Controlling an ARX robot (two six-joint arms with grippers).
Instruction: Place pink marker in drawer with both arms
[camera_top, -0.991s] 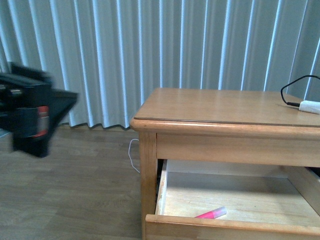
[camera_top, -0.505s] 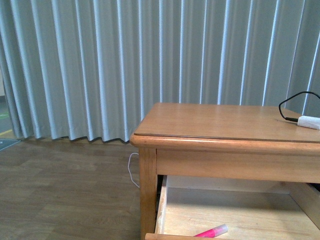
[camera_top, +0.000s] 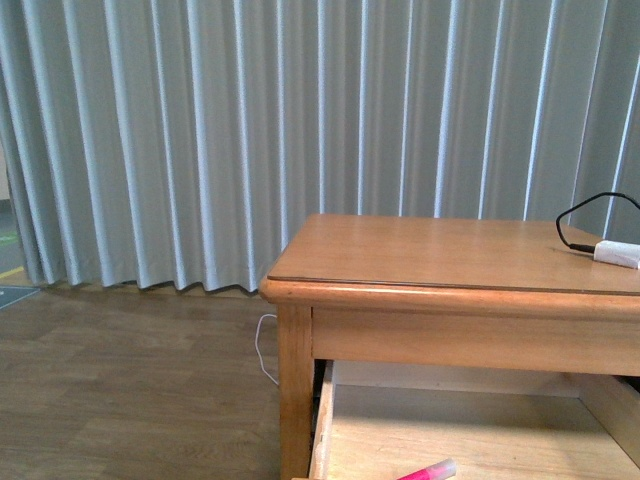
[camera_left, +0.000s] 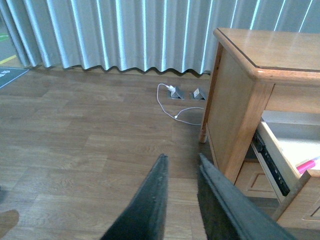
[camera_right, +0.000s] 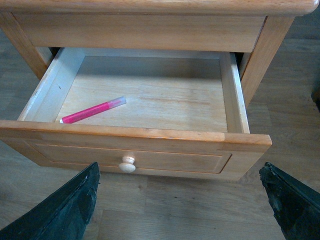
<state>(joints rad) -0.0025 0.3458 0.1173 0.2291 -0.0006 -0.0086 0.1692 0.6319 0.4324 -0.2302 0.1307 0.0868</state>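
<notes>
Right gripper (camera_right: 178, 167), jaws wide and empty, faces the open drawer (camera_right: 150, 135) with the whole pink marker (camera_right: 93, 110) lying ahead of them; left gripper (camera_left: 181, 156), narrowly parted, glimpses only its tip.

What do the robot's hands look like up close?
The left gripper has two smooth black fingers, flat and tapering to narrow tips like blades. The right gripper also has two black fingers, but with a rougher, grainy surface and blunter ends. No cables, lights or markings show on them here, and the front view shows neither arm.
</notes>
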